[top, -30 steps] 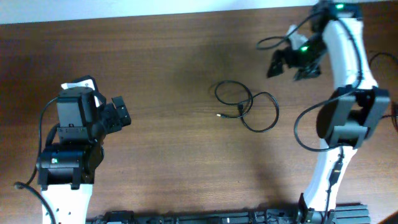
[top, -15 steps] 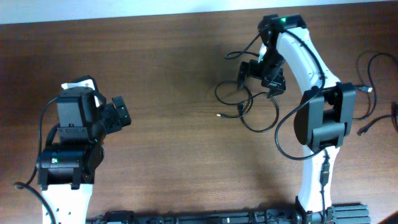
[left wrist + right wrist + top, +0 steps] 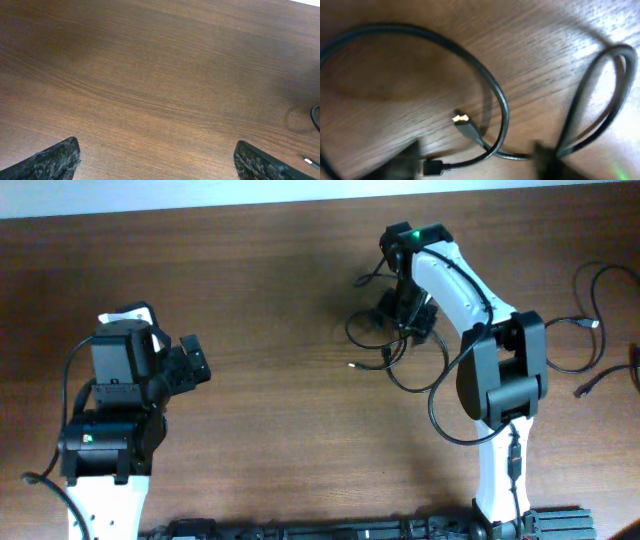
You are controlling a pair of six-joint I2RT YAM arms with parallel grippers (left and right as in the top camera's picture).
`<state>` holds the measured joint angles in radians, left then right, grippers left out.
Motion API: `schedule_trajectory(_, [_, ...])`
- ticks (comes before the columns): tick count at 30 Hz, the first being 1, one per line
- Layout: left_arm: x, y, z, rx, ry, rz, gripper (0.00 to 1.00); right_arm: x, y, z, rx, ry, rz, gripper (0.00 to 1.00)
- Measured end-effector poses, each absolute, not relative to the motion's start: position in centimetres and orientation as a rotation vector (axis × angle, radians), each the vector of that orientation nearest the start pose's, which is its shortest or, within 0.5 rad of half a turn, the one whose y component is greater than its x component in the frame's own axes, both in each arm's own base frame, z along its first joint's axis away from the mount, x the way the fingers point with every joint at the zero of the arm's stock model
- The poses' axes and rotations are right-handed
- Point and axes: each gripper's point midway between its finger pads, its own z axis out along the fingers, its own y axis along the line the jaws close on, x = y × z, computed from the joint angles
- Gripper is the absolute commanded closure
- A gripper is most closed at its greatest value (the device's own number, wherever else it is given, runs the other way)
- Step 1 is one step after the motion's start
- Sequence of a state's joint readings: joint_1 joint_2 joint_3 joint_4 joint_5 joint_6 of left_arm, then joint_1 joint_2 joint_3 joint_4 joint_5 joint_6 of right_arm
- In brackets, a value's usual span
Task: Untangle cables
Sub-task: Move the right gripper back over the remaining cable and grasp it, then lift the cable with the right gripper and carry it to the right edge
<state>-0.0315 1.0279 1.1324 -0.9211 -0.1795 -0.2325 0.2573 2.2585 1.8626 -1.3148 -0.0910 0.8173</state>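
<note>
The cables lie as thin black loops right of the table's centre, and one plug tip points left. My right gripper hangs low over the loops' upper part. In the blurred right wrist view its fingers stand apart at the bottom, gripper, with cable strands running between them. A gold-tipped plug and a black plug lie there too. My left gripper rests far to the left, open over bare wood, with only a bit of cable at its view's right edge.
More black cords trail along the table's right edge, behind the right arm's base. A white tag sits on the left arm. The wooden table ends at a pale strip along the back.
The right arm swung left from the back right corner and came down onto the cable loops, and its jaws have narrowed. The left arm has not moved.
</note>
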Motion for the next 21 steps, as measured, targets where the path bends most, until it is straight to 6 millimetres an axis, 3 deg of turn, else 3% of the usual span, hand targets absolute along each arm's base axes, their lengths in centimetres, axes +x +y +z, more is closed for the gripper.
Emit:
schedule_trajectory(7, [28.8, 2.2, 24.8, -0.322, 2.350, 0.088, 0.01, 38.5, 11.6, 3.3, 0.898, 3.182, 0.006, 0.96])
schedule_trajectory(11, [28.8, 2.2, 24.8, -0.322, 2.349, 0.088, 0.01, 40.4, 11.5, 5.6, 0.845, 3.141, 0.059, 0.96])
schedule_trajectory(15, [28.8, 2.2, 24.8, -0.322, 2.350, 0.088, 0.01, 44.1, 10.4, 10.7, 0.835, 3.005, 0.166, 0.96])
schedule_trajectory(17, [28.8, 2.2, 24.8, -0.322, 2.349, 0.088, 0.01, 46.7, 9.2, 14.8, 0.834, 2.874, 0.244, 0.96])
schedule_trajectory(21, [28.8, 2.2, 24.8, -0.322, 2.350, 0.088, 0.01, 49.9, 6.1, 21.4, 0.854, 2.656, 0.337, 0.96])
